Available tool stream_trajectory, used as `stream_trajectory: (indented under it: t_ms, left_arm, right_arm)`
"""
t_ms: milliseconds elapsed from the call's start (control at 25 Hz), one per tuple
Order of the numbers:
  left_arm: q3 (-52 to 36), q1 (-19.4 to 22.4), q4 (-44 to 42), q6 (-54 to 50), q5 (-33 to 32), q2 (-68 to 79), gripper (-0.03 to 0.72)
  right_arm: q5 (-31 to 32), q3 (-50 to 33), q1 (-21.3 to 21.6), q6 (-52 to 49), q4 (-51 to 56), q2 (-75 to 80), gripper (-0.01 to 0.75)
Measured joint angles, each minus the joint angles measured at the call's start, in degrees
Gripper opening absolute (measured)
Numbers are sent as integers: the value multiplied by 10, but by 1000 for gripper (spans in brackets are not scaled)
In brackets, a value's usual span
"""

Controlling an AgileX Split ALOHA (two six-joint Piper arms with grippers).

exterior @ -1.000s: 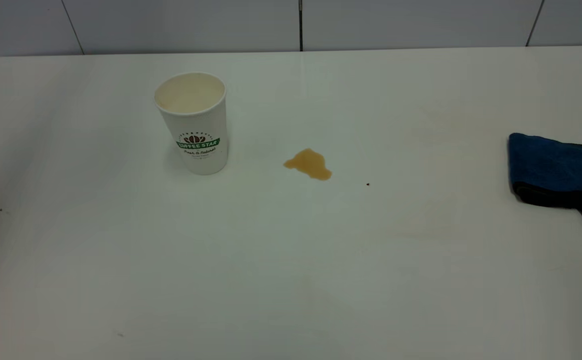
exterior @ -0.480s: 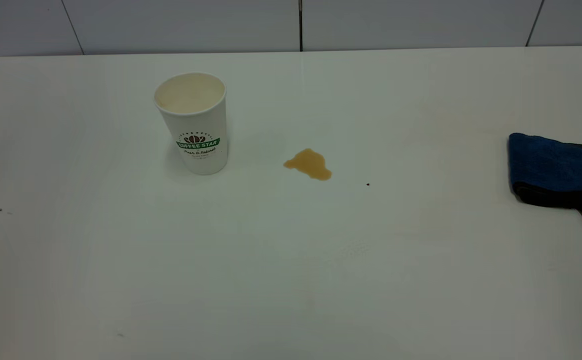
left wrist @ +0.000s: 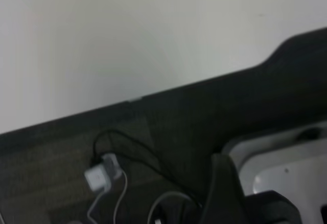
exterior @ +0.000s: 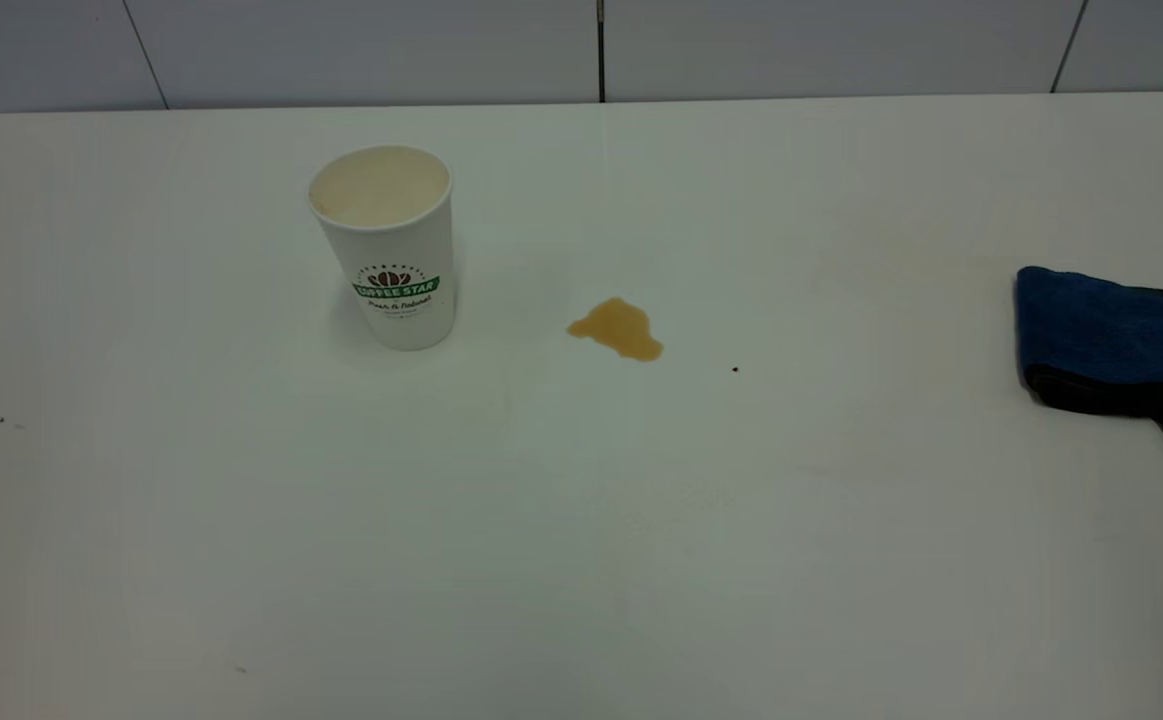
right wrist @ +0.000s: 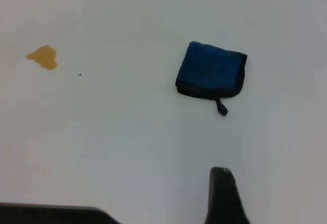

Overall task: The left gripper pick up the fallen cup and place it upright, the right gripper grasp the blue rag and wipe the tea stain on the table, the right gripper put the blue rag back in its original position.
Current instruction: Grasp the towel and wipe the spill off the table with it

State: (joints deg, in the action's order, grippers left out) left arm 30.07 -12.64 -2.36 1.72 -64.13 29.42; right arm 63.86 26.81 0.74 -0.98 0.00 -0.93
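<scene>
The white paper cup (exterior: pixel 388 245) with the green logo stands upright on the table (exterior: pixel 581 540), left of centre. To its right lies the amber tea stain (exterior: pixel 618 329) (right wrist: pixel 43 56). The folded blue rag (exterior: pixel 1109 340) (right wrist: pixel 211 71) lies flat near the table's right edge, its black loop strap pointing toward the front. Neither gripper shows in the exterior view. The right gripper (right wrist: pixel 223 196) hangs above bare table, well short of the rag. The left gripper (left wrist: pixel 225 191) is off the table's edge, over dark floor.
A tiny dark speck (exterior: pixel 735 369) sits right of the stain. In the left wrist view the table edge (left wrist: pixel 153 94) runs across, with a white plug and cable (left wrist: pixel 99 175) on the floor and a white base (left wrist: pixel 286 168) beside the gripper.
A faint shadow over the table's left side has faded. The cup, stain and rag have not moved.
</scene>
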Motion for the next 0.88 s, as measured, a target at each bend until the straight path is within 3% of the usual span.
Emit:
stream_trajectory:
  t_ms: [560,880]
  left_arm:
    - [-25,4,3,-17,2,-269,520]
    - [-25,80,3,-17,-2,-304,521]
  right_arm:
    - [0,0,0,0,0,0,518]
    - [-1,1,0,0,17,0,518]
